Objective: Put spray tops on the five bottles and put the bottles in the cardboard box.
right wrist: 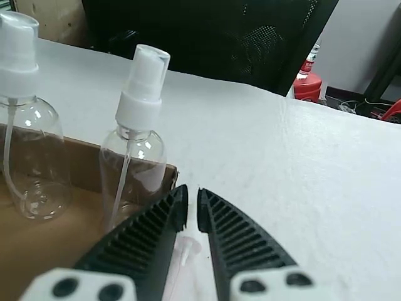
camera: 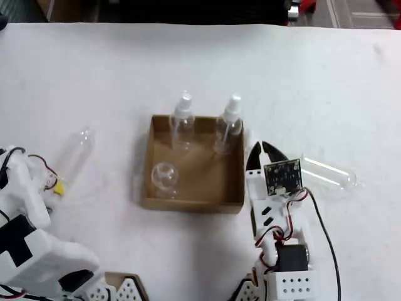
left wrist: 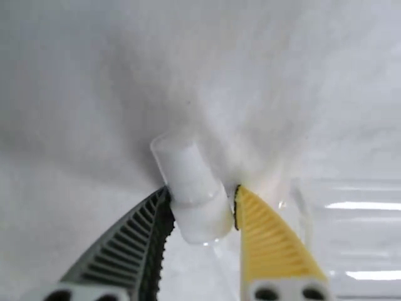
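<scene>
– Starting at the lower left of the high view, how does the left arm (camera: pixel 28 244) sit?

– It is folded low against the left edge. Its gripper is at the lower end of the left lying bottle (camera: pixel 75 153), which is clear and topless, on its side on the table (camera: pixel 188 63), well left of the cardboard box (camera: pixel 191 204).

– And its tool?

– The left wrist view gives the close detail. The left gripper (left wrist: pixel 200 193) is clenched on a white spray top (left wrist: pixel 188 182), with the grey finger on one side and the yellow finger on the other. The top's end pokes out past the fingertips over the white table. The clear wall of a bottle shows at that frame's lower right.

– What about the middle of the high view?

– The box holds three bottles. The left capped bottle (camera: pixel 183 128) and the right capped bottle (camera: pixel 229 128) stand upright along its upper wall. The open bottle (camera: pixel 164 175) sits in the lower left part, a round outline from above.

– And the right side?

– The right arm (camera: pixel 285 263) stands at the bottom edge, just beside the box's right wall. The right gripper (camera: pixel 263 150) is near the box's upper right corner. Its black fingers are drawn together on nothing, and the right wrist view shows a thin slit between them. That view also shows the capped bottles side-on, with thin tubes running down inside. The right lying bottle (camera: pixel 329 172) rests on the table just right of the gripper.
</scene>
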Available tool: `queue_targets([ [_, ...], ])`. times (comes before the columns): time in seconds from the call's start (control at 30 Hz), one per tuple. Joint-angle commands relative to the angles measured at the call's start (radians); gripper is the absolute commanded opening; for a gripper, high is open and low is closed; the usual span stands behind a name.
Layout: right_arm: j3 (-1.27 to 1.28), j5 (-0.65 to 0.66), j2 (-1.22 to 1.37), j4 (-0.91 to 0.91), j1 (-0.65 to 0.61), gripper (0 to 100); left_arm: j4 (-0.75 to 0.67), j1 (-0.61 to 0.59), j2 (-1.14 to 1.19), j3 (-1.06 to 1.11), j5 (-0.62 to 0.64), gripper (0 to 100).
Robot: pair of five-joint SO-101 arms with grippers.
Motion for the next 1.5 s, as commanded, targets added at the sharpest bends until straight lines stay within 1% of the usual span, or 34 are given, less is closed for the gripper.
queue_targets([
  [0.0, 0.023, 0.011, -0.008, 0.005, -0.004, 1.5, -0.014, 0.007, -0.033, 0.0, 0.012, 5],
  [0.07, 0.023, 0.011, -0.008, 0.005, -0.004, 1.5, -0.014, 0.007, -0.033, 0.0, 0.012, 6],
  [0.2, 0.023, 0.011, -0.008, 0.005, -0.004, 1.5, -0.006, 0.007, -0.039, -0.002, 0.006, 2],
  [0.23, 0.023, 0.011, -0.008, 0.005, -0.002, 1.5, -0.005, 0.007, -0.041, 0.002, 0.005, 2],
  [0.37, 0.023, 0.011, -0.008, 0.005, -0.004, 1.5, 0.074, 0.008, -0.041, -0.044, 0.003, 2],
  [0.47, 0.023, 0.011, -0.007, 0.005, -0.004, 1.5, 0.173, 0.007, -0.042, -0.115, -0.003, 2],
  [0.63, 0.023, 0.011, -0.007, 0.005, -0.004, 1.5, 0.404, 0.007, -0.042, -0.31, -0.144, 2],
  [0.8, 0.023, 0.011, -0.008, 0.005, -0.004, 1.5, 0.672, 0.007, -0.042, -0.601, -0.238, 2],
  [0.83, 0.023, 0.011, -0.008, 0.005, -0.004, 1.5, 0.69, 0.007, -0.045, -0.647, -0.273, 2],
  [0.9, 0.023, 0.011, -0.008, 0.005, -0.004, 1.5, 0.683, 0.007, -0.087, -0.703, -0.359, 2],
  [0.97, 0.023, 0.011, -0.008, 0.005, -0.002, 1.5, 0.683, 0.012, -0.163, -0.723, -0.416, 2],
  [1.1, 0.023, 0.011, -0.008, 0.005, -0.002, 1.5, 0.681, 0.051, -0.4, -0.724, -0.453, 2],
  [1.2, 0.023, 0.011, -0.008, 0.005, -0.002, 1.5, 0.678, 0.128, -0.581, -0.721, -0.451, 2],
  [1.3, 0.023, 0.011, -0.008, 0.005, -0.001, 1.5, 0.666, 0.242, -0.716, -0.715, -0.45, 2],
  [1.37, 0.023, 0.011, -0.008, 0.005, 0.001, 1.5, 0.658, 0.325, -0.769, -0.717, -0.451, 2],
  [1.47, 0.023, 0.011, -0.008, 0.005, 0.001, 1.5, 0.649, 0.412, -0.811, -0.717, -0.451, 2],
])
